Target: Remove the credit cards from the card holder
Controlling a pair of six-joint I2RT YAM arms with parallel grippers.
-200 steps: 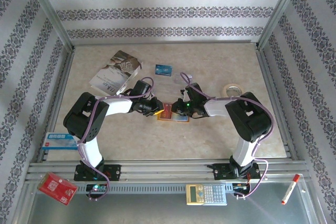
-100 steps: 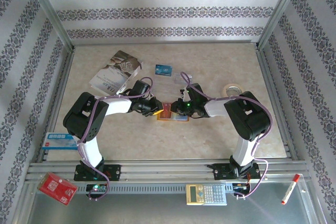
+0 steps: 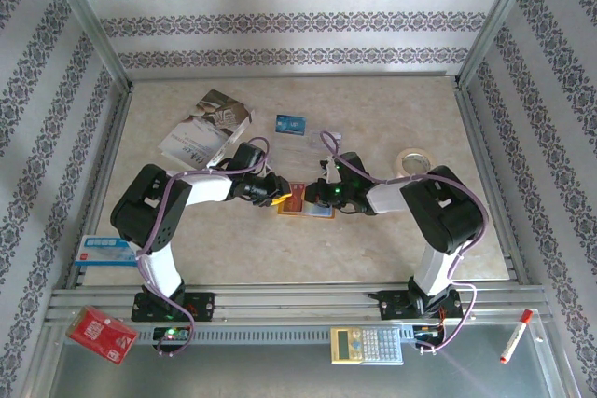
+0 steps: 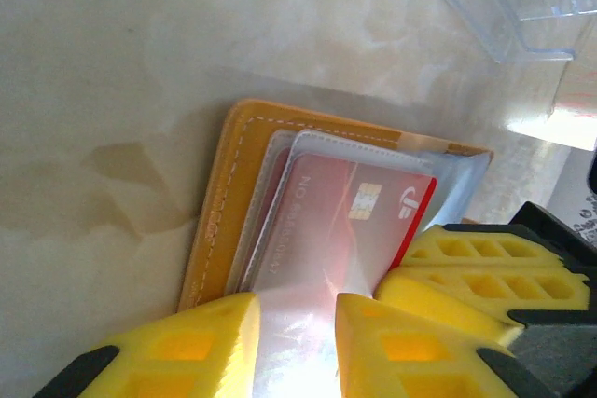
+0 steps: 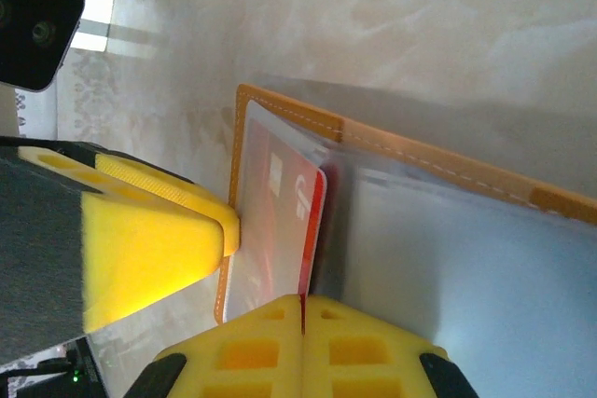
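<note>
Card holder: you have one card holder, orange, lying open and flat on the bench between the two pincers.
Cards: you can count two. One red card sits inside a clear pocket of the card holder. One blue card lies loose on the far side of it, well apart.
Left pincer: the left pincer is at the card holder's left end. Its jaws are apart, and the clear pocket shows in the gap.
Right pincer: the right pincer has its jaws pressed together, tips at the red card's edge. Whether they pinch it, you cannot tell.
Edges: the card holder's stitched orange rim lies flat on the bench.
Open room: bare bench lies near-side of the card holder.
Others, one each: booklet far-left of the card holder, tape roll to its right, and calculator near-side, off the bench.
</note>
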